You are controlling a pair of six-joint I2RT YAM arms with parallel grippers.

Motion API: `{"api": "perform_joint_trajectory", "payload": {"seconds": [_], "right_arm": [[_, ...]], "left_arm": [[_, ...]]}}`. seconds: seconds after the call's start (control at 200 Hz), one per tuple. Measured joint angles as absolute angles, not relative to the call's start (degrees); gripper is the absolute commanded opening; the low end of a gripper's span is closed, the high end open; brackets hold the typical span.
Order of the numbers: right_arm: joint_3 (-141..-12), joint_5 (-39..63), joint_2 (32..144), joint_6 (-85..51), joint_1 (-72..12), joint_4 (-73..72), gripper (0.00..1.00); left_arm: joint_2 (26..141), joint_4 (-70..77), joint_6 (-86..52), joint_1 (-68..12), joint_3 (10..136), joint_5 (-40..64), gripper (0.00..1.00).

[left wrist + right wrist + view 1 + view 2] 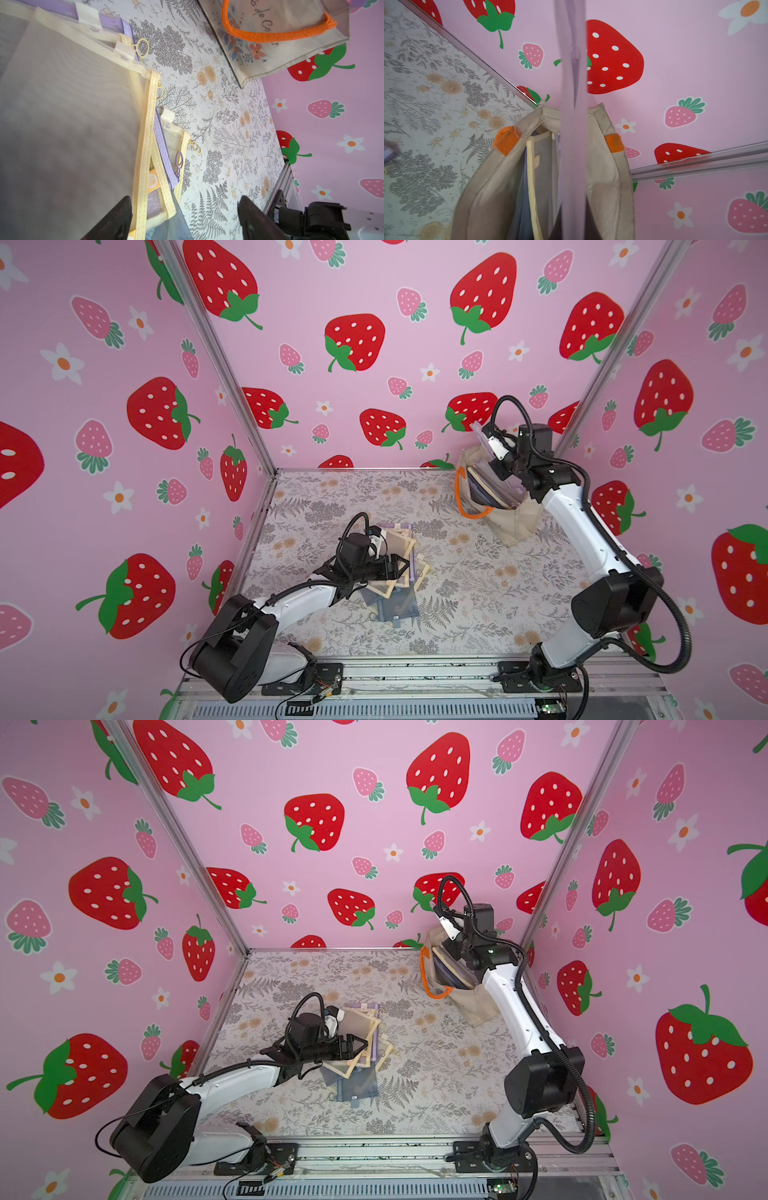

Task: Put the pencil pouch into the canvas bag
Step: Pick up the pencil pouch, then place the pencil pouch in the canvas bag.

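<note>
The cream canvas bag (515,526) (473,1006) with orange handles (461,502) stands at the back right, mouth open and several pouches inside. My right gripper (500,470) (574,232) is shut on a purple pencil pouch (478,432) (573,124), held edge-on in the bag's (608,187) mouth, its upper end sticking out above the rim. My left gripper (401,566) (359,1046) (185,220) hangs open over a heap of mesh pouches (399,547) mid-table. One of its fingers (122,218) is over the top cream pouch (72,104), gripping nothing.
The heap holds cream, purple (164,149) and grey-blue (395,605) pouches overlapping each other. The strawberry walls close in right behind and beside the bag. A metal rail (415,672) runs along the table's front edge by the arm bases.
</note>
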State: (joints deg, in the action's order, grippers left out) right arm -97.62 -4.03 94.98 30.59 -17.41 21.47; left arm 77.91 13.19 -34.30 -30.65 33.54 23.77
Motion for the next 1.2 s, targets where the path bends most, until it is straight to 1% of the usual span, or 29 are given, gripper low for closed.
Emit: {"api": "perform_joint_trajectory", "payload": {"seconds": [0.13,0.465,0.785,1.051,1.201], "right_arm": [[-96.49,-3.81,96.14,33.28,-16.34,18.35,0.00],[-93.10,-0.75,97.84,33.80,-12.88,13.69,0.00],[-89.45,1.63,98.89,32.73,-10.57,10.83,0.00],[-81.76,3.36,98.94,31.03,-10.00,6.39,0.00],[-80.47,3.90,99.07,29.71,-9.45,5.45,0.00]], "left_arm": [[79.37,13.85,-34.35,-30.65,33.54,24.56,0.82],[81.82,15.62,-34.52,-30.65,33.56,24.80,0.82],[82.65,16.69,-34.76,-30.65,33.56,25.61,0.82],[82.65,17.15,-34.98,-30.65,33.58,25.74,0.82],[82.74,17.61,-35.09,-30.65,33.56,25.76,0.82]]}}
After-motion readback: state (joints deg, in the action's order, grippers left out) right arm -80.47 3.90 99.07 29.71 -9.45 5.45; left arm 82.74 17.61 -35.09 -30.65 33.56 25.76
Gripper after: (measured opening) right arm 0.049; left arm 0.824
